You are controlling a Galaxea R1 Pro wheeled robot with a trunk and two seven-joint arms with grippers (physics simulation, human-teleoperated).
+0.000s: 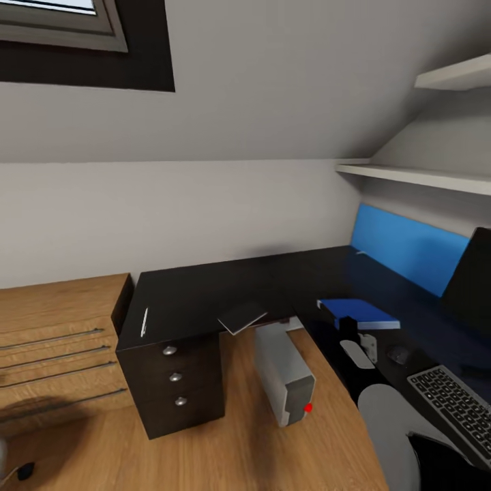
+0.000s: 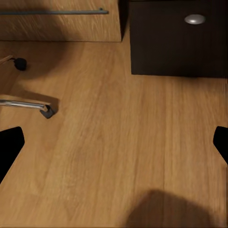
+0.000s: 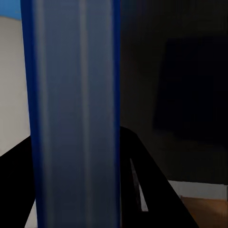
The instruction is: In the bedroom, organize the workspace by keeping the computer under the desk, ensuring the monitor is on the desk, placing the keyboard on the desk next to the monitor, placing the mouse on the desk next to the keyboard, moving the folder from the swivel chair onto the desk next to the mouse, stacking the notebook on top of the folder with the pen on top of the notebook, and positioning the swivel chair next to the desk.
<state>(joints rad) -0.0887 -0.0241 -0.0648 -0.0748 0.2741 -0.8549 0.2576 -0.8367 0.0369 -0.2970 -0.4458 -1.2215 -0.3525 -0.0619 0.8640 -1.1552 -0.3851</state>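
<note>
Above the tabletop [image 1: 204, 293], the folder [image 1: 358, 312] hangs in the air, your right tool [image 1: 349, 327] clamped on its edge. Lower it onto the desk beside the mouse and release it, then fetch the notebook [image 1: 242, 317]. Your left tool [image 2: 114, 147] hangs apart above the floor [image 2: 118, 142].

The surface [image 1: 204, 286] has a smooth, faintly glossy black top. The floor [image 1: 225, 450] and low cabinet [image 1: 54, 341] look like matt wood grain, the drawer knobs [image 1: 170, 350] brushed metal, and the computer [image 1: 283, 375] matt grey plastic.
</note>
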